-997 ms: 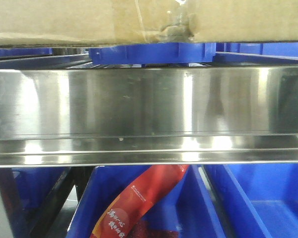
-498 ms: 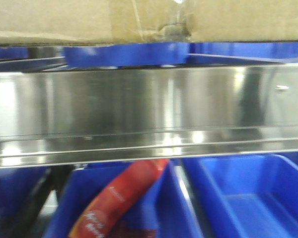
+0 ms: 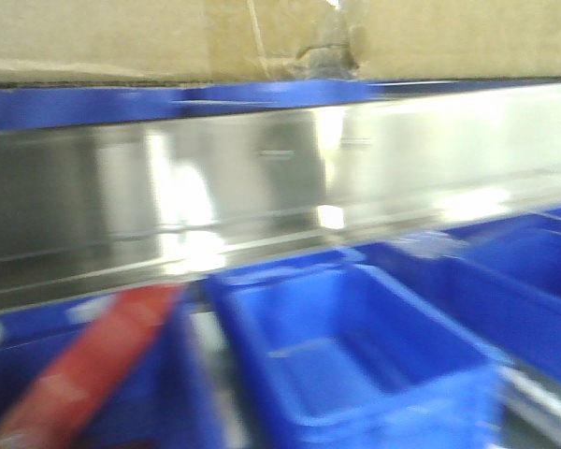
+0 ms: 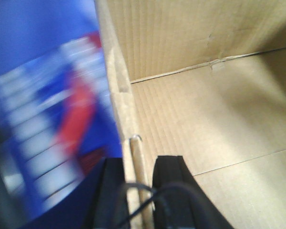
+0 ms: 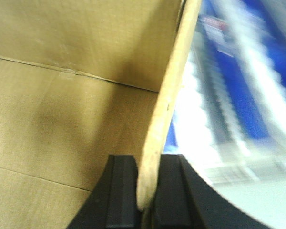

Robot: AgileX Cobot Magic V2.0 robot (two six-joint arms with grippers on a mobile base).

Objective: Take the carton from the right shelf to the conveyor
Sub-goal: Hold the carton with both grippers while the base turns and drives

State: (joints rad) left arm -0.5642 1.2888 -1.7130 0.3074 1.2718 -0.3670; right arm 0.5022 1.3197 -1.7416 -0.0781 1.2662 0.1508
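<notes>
The brown cardboard carton [image 3: 122, 37] fills the top of the front view, with a torn taped seam at its middle. It hangs above the shiny steel rail of the right shelf [image 3: 262, 187]. My left gripper [image 4: 139, 164] is shut on the carton's left wall [image 4: 128, 119], one finger inside and one outside. My right gripper [image 5: 148, 164] is shut on the carton's right wall [image 5: 169, 95] the same way. Both wrist views look into the empty carton interior [image 4: 214, 109] [image 5: 62, 109]. The conveyor is out of view.
Blue plastic bins [image 3: 355, 355] sit under the rail, one at the left holding a red packet [image 3: 84, 374]. More blue bins [image 3: 215, 98] show behind the rail under the carton. The surroundings outside the carton are blurred blue and white in both wrist views.
The front view has swung: the rail, bins and red packet slid left and the rail now tilts. The carton stays at the top of the view, held by both grippers.
</notes>
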